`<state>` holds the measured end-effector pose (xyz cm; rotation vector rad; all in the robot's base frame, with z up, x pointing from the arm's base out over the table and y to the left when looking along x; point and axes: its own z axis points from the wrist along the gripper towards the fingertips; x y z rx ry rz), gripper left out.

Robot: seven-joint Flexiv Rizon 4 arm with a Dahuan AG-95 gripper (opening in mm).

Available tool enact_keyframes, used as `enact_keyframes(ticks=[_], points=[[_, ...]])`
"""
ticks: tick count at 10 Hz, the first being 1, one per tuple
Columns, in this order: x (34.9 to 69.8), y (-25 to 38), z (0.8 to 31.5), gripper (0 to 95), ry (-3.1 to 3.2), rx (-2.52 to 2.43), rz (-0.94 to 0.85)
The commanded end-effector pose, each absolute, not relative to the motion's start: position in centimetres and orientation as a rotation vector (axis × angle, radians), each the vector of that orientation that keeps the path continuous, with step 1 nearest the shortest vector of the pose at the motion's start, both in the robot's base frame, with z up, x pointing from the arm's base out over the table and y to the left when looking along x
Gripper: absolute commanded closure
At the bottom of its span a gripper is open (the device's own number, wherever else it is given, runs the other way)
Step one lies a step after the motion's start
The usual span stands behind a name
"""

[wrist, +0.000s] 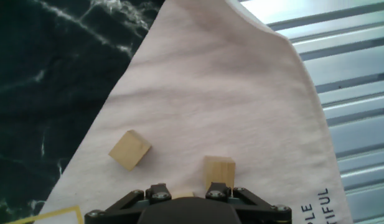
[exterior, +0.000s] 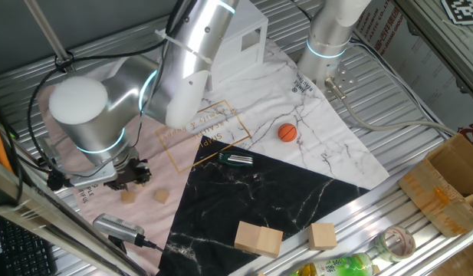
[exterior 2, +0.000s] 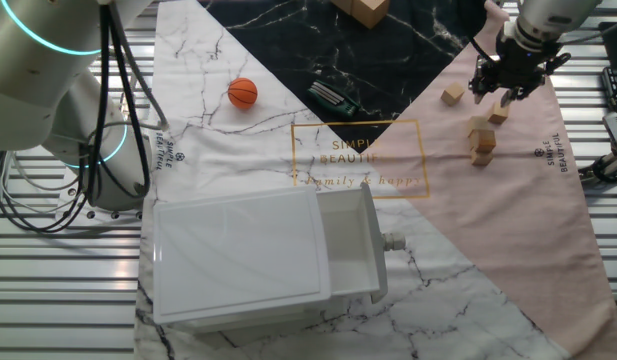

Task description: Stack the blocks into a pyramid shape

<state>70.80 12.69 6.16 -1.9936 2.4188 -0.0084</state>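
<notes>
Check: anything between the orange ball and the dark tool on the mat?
Nothing: bare marble-print mat separates the orange ball and the dark tool, clearest in the other fixed view.

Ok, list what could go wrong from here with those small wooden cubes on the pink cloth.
1. The two-finger gripper hangs right beside the cluster of small light-tan wooden cubes; a slight sideways drift might knock them apart.
2. The lone tan cube lies turned at an angle to the fingers, so a grasp could land off-square and twist it.
3. The pink cloth looks soft, so the stack may sit unevenly.
</notes>
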Motion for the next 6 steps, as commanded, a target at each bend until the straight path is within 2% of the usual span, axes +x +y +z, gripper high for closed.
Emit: enact_keyframes(ticks=[1,6], points=[[70.61,12.62,6.23,57.0,2.431,-1.938,-0.008],[70.61,12.62,6.23,57.0,2.486,-1.879,-0.063]])
